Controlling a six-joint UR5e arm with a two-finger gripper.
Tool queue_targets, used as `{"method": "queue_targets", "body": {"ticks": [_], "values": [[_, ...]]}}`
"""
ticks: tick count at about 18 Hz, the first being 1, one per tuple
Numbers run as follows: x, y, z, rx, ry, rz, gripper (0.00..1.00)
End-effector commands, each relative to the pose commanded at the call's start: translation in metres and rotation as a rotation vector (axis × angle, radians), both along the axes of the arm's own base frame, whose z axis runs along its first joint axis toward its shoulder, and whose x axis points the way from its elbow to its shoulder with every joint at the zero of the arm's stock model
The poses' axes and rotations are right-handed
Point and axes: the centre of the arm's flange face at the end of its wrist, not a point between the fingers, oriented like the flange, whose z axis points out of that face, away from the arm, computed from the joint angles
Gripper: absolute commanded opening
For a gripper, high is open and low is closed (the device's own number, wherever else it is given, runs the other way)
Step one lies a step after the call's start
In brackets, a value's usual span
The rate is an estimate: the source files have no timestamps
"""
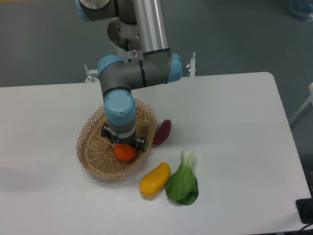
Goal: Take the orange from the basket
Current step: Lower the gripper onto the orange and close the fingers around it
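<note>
No readable text, no labels, no brands, no numbers

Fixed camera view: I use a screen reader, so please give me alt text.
A robot arm's gripper reaches down onto an orange inside a wicker basket on a white table. Beside the basket lie a purple vegetable, a yellow fruit and bok choy.
</note>
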Motion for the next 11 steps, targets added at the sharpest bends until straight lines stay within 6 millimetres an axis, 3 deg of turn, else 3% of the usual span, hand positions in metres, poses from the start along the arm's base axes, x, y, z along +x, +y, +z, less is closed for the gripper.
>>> {"method": "queue_targets", "body": {"ticks": [1, 4, 7, 11], "values": [[0.0, 0.001, 0.001, 0.005, 0.004, 0.005, 0.78], [0.001, 0.001, 0.001, 0.006, 0.004, 0.011, 0.56], [0.002, 0.001, 0.007, 0.013, 0.007, 0.011, 0.55], [0.001, -0.002, 0.034, 0.064, 0.007, 0.017, 0.55]]}}
